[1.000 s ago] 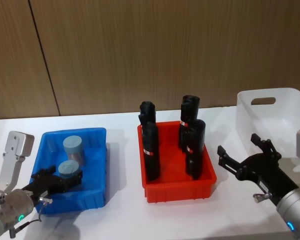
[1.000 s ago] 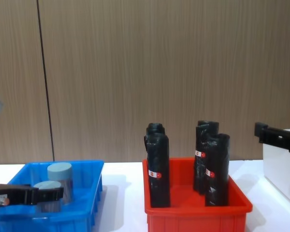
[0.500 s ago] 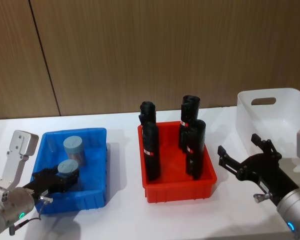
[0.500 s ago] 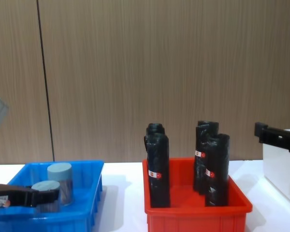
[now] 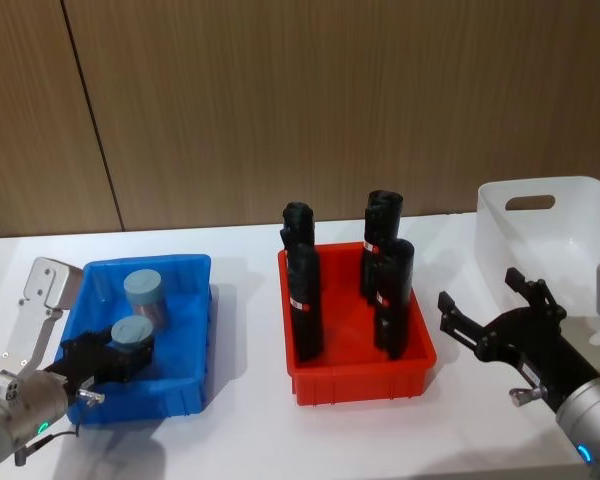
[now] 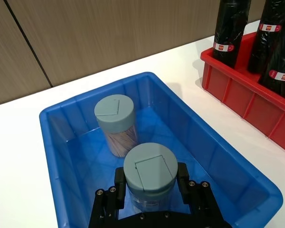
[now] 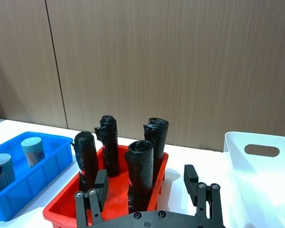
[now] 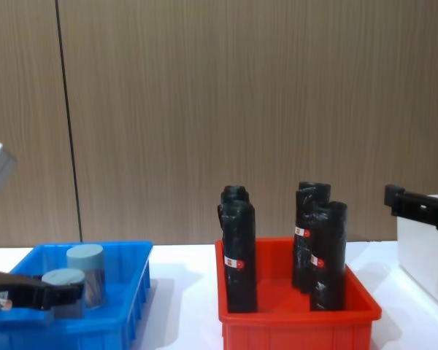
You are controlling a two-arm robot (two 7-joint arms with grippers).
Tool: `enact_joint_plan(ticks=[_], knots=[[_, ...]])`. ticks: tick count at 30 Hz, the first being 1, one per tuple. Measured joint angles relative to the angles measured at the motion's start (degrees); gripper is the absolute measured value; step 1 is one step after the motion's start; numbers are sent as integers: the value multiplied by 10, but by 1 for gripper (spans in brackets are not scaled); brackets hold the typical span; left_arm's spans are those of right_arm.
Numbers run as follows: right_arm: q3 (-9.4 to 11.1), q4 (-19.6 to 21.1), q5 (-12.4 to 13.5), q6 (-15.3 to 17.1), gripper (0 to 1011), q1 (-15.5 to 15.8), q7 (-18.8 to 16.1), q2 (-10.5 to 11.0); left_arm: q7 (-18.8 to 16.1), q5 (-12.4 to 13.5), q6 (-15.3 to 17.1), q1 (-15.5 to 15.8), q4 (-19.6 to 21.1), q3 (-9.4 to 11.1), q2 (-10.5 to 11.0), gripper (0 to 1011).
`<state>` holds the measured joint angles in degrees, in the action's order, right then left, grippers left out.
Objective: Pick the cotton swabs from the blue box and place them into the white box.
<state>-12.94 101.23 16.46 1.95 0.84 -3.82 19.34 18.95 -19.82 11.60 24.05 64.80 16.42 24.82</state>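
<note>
Dragged slightly left since a second ago, the blue box [image 5: 170, 262] could snag and ride up as you lift; the white box [image 5: 580, 230] waits far right by your spread right gripper [image 5: 476, 287]. Your left gripper [image 6: 150, 183] clamps the near cotton-swab jar [image 5: 132, 333], low inside the blue box

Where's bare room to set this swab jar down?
The milky white plastic bin looks empty. Bare table strips flank the red plastic bin; the right hand hangs over the right one. Crowded: four black rolls in it; the blue ribbed bin around the clear swab jar in the left hand.
</note>
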Motion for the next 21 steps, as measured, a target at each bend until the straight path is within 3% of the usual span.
enact_joint_plan(ticks=[11,21], knots=[[0,0,0,0,1002,0,0,0,-2,20,-10,-12,63,-1,9,653],[0,0,0,0,1002,0,0,0,0,18,-16,-22,136,-4,15,653]])
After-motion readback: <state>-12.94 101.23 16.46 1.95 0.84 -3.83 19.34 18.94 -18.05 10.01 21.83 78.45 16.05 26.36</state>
